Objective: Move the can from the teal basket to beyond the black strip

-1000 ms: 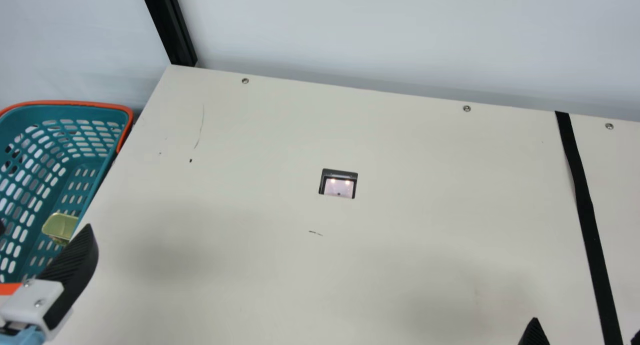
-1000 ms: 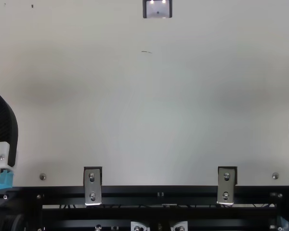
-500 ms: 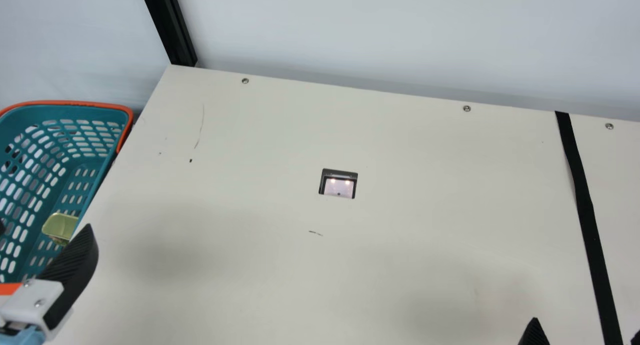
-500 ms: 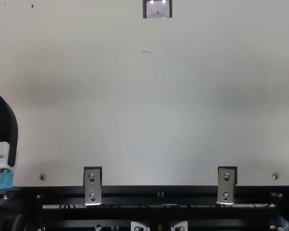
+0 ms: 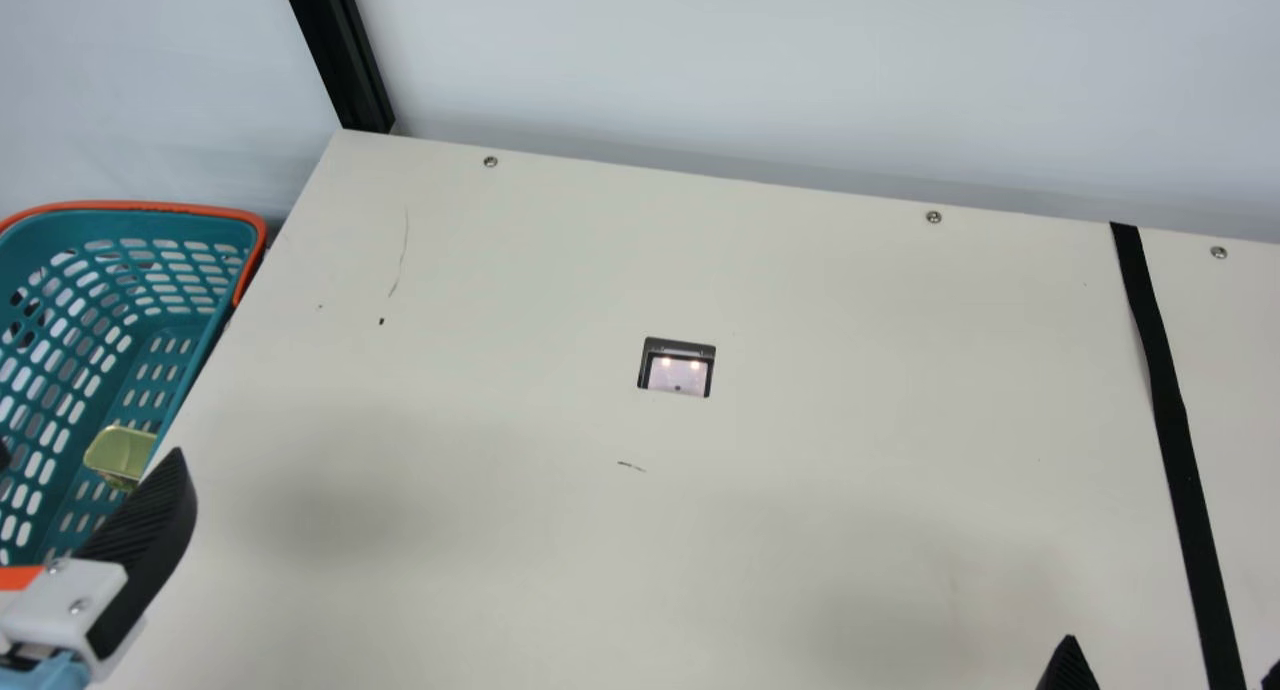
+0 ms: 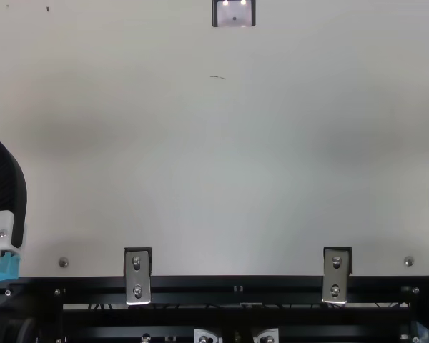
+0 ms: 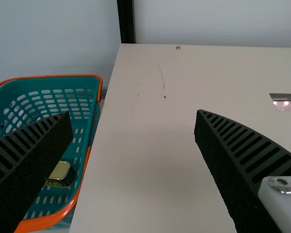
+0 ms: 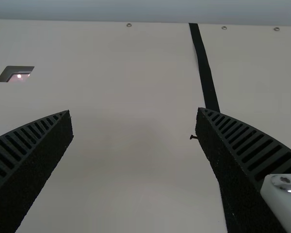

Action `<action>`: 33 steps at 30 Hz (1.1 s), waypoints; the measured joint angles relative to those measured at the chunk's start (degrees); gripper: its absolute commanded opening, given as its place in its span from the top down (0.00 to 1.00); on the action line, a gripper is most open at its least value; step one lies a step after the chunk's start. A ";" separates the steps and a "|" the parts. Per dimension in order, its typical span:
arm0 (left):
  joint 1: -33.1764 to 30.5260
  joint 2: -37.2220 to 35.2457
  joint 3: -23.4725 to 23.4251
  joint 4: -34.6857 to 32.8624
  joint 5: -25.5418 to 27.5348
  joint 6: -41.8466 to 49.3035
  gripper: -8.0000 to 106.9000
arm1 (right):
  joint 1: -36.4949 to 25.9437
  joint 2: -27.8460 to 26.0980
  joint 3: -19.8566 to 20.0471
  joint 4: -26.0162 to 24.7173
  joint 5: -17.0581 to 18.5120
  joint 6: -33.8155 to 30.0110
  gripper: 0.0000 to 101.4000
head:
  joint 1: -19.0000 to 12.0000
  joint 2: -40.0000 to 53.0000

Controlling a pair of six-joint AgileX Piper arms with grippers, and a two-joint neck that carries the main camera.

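The main view shows a squat metal can with a gold, round-cornered lid (image 5: 120, 455) on the floor of the teal plastic basket with slotted walls and an orange rim (image 5: 180, 225), close to the basket wall that borders the cream table (image 5: 500, 320). The left wrist view adds a dark printed side under the lid.

The can is most likely stiff, and if full, rather heavy for its size. Its smooth metal may slip, so the ribbed pads should press flat on two opposite sides, below the lid's edge and deep enough to carry the weight. A dent is a small risk; nothing suggests it is fragile. The nearby basket wall may leave little room for one of the fingers.

The lid faces up, so the can seems to sit on its base. The lid's longer side seems to run across the basket, towards the table-side wall, but part of it is hidden and I cannot be sure of the long axis.

The left black gripper (image 7: 134, 114) is near the basket, its fingers spread wide and holding nothing. The right black gripper (image 8: 134, 112), well apart from the basket, is also parted and unladen. The long black strip (image 5: 1170, 410) lies across the table from the basket.
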 measured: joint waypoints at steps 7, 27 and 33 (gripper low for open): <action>0.00 0.00 0.00 0.00 0.00 0.00 0.15 | 0.00 0.00 0.00 0.00 0.00 0.00 0.00 | -0.29 2.35; 0.00 0.00 0.00 0.00 0.00 0.00 0.15 | 0.00 0.00 0.00 0.00 0.00 0.00 0.00 | -2.64 17.89; 0.00 0.00 0.00 0.00 0.00 0.00 0.15 | 0.00 0.00 0.00 0.00 0.00 0.00 0.00 | -5.57 18.18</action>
